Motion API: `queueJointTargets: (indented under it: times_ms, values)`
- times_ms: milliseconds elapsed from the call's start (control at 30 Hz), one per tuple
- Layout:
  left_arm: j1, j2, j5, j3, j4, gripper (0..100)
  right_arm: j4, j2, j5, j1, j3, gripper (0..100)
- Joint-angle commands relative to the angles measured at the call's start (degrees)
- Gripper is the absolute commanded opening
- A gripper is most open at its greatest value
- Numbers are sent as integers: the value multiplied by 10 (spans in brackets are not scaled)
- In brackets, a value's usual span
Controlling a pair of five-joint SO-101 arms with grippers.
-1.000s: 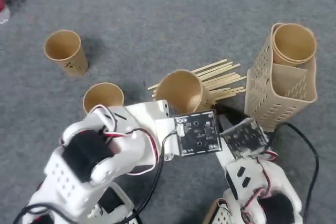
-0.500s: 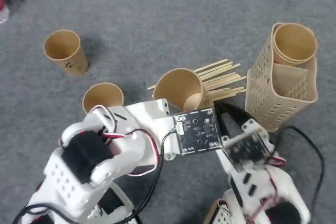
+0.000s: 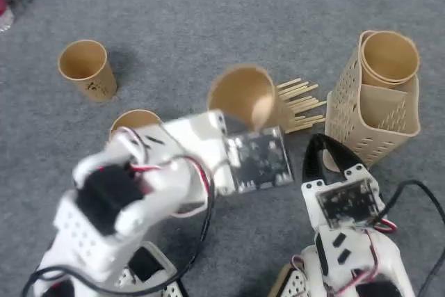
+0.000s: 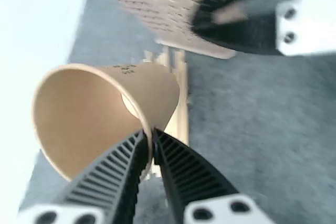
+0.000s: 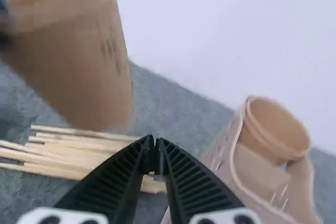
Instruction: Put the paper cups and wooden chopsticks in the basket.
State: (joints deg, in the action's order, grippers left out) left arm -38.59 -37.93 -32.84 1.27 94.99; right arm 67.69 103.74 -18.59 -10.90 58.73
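My left gripper (image 4: 151, 141) is shut on the rim of a tan paper cup (image 3: 243, 97) and holds it tilted in the air over the loose wooden chopsticks (image 3: 300, 106). That same cup (image 5: 73, 56) hangs above the chopsticks (image 5: 68, 148) in the right wrist view. My right gripper (image 5: 155, 144) is shut on nothing, high over the mat between the chopsticks and the basket (image 3: 372, 119). The beige perforated basket holds nested cups (image 3: 389, 57). Two more cups (image 3: 85, 66) (image 3: 135, 124) stand on the mat at the left.
A grey mat (image 3: 201, 33) covers the table up to a white wall at the back. The right arm's black gripper (image 3: 327, 156) sits close beside the basket's near corner. Open mat lies between the left cups and the chopsticks.
The left arm has lifted the cup higher and away from me. The right arm has drawn back from the chopsticks toward the basket's near side.
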Motion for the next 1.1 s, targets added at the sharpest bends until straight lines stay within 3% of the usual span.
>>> queueJointTargets:
  times_ms: [0,200,300,500,633,833,1067]
  values:
    - [31,96,-11,-155,55,11,-1,3,25,14,18,8]
    - [25,170,-11,-214,47,11,-36,3,24,52,9,10]
    - [18,200,-11,-279,45,11,-58,3,27,89,1,10]
    - [22,311,-9,-441,47,11,-56,3,25,96,8,13]
    - [30,342,11,-512,56,11,-68,3,27,124,12,133]
    - [40,325,15,-497,56,11,-146,-15,14,153,73,140]
    - [41,276,13,-428,56,11,-228,-156,7,153,32,140]
